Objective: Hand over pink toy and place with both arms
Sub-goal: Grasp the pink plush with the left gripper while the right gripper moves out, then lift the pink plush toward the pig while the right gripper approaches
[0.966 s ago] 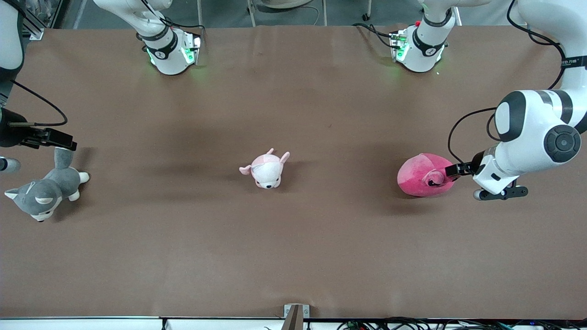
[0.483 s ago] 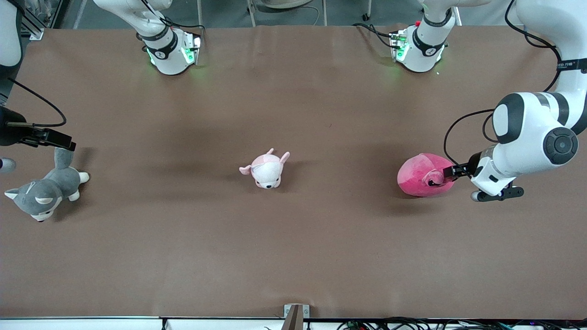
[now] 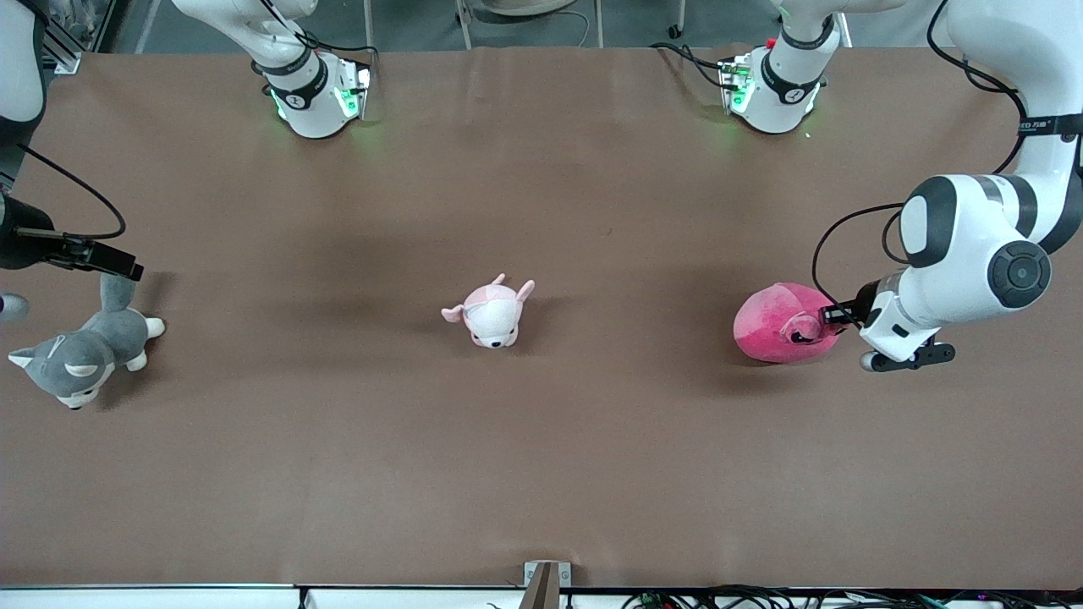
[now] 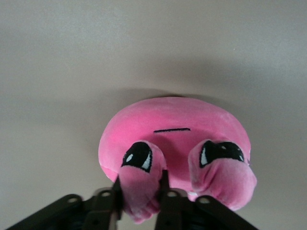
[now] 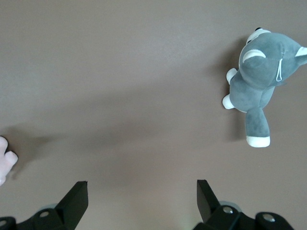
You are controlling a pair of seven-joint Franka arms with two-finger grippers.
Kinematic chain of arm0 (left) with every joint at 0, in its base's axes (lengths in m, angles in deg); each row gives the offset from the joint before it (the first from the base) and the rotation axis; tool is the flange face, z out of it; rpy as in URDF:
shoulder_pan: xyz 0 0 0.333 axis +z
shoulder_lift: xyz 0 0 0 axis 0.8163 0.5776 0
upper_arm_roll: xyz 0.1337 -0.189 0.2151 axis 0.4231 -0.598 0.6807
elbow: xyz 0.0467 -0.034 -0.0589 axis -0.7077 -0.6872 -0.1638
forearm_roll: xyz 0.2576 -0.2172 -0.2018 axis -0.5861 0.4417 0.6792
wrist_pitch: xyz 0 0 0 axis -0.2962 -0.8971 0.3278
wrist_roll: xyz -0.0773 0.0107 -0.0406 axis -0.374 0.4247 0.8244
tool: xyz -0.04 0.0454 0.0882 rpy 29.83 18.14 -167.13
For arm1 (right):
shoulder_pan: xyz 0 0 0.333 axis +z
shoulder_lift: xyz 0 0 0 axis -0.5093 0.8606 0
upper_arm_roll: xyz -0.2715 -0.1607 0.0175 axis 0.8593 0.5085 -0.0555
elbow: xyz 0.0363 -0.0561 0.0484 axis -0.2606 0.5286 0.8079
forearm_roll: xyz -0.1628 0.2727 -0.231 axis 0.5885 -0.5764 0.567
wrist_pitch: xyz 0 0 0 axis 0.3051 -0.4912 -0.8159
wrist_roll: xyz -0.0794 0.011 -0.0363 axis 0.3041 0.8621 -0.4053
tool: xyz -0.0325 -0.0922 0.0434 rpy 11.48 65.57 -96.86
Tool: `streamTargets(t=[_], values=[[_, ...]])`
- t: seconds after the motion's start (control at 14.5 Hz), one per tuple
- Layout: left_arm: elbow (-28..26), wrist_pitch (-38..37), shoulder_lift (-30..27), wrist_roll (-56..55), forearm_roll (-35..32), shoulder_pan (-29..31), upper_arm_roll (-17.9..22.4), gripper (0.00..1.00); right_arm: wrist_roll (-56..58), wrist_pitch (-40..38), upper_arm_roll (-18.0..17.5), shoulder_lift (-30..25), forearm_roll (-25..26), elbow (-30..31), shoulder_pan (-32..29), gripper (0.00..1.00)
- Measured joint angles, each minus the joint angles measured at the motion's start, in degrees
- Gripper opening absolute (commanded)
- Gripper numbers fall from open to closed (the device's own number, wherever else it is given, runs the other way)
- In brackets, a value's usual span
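The pink toy (image 3: 772, 325) lies on the brown table toward the left arm's end. In the left wrist view it faces the camera, its dark eyes set on two lighter pink lobes (image 4: 172, 120). My left gripper (image 3: 833, 315) is low at the toy's side. Its two black fingers press in on one lobe, so the left gripper (image 4: 140, 181) is closing on the pink toy, which rests on the table. My right gripper (image 3: 127, 266) hangs open over the right arm's end of the table, and the right wrist view shows only bare table between its fingers (image 5: 142, 184).
A grey-and-white husky plush (image 3: 80, 359) (image 5: 261, 76) lies just beside the right gripper. A small pale pink-and-white plush (image 3: 491, 311) sits mid-table, and its edge (image 5: 5, 160) shows in the right wrist view. Both arm bases (image 3: 313, 93) (image 3: 774, 85) stand along the farthest table edge.
The left gripper has started closing on a lobe of the pink toy, and the left arm has shifted slightly toward the toy. The right arm has not moved.
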Motion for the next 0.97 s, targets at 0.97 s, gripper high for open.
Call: streamTargets(t=[0.97], values=[[21.88, -18.74, -2.50, -17.50, 0.17, -0.67, -22.13, 0.06, -36.36, 1.42, -0.74, 0.00, -5.15, -0.21, 13.94, 1.00]])
